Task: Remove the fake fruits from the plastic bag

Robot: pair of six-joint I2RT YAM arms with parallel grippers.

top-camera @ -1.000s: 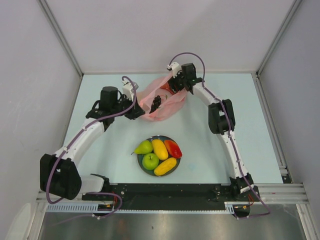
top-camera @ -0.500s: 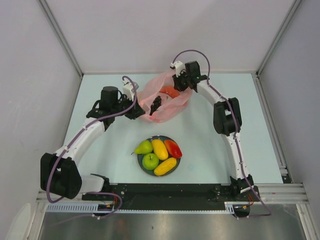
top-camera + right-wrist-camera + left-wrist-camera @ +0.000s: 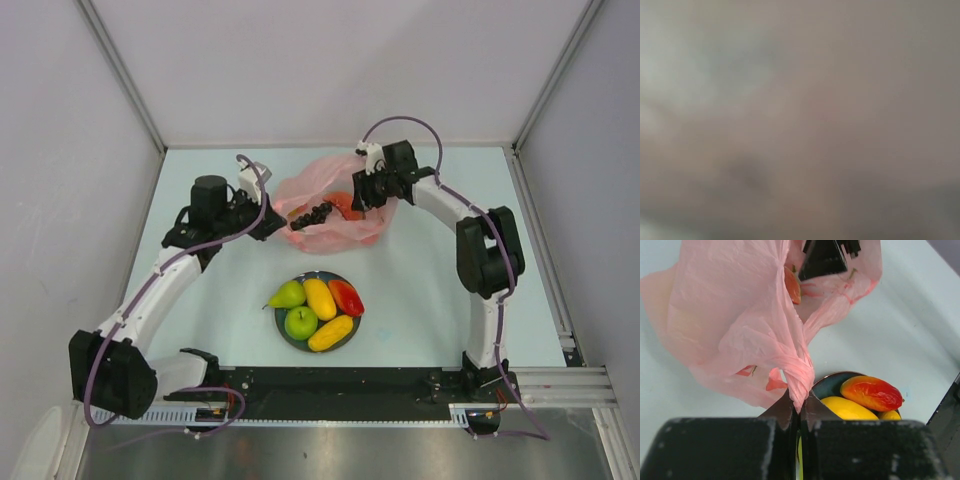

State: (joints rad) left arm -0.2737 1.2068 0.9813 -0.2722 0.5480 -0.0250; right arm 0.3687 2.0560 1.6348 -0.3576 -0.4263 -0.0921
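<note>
Our left jaws are clamped on the twisted handle of the plastic bag (image 3: 740,325), with the bag stretched out ahead of them. Our right jaws sit at the bag's opposite side. That view's pure blur, so we can't tell if they're apart or together. Grapes (image 3: 313,213) and a red piece (image 3: 345,205) lie inside, between the two. We'd hold the handle taut so the mouth gapes for a clean pick.
</note>
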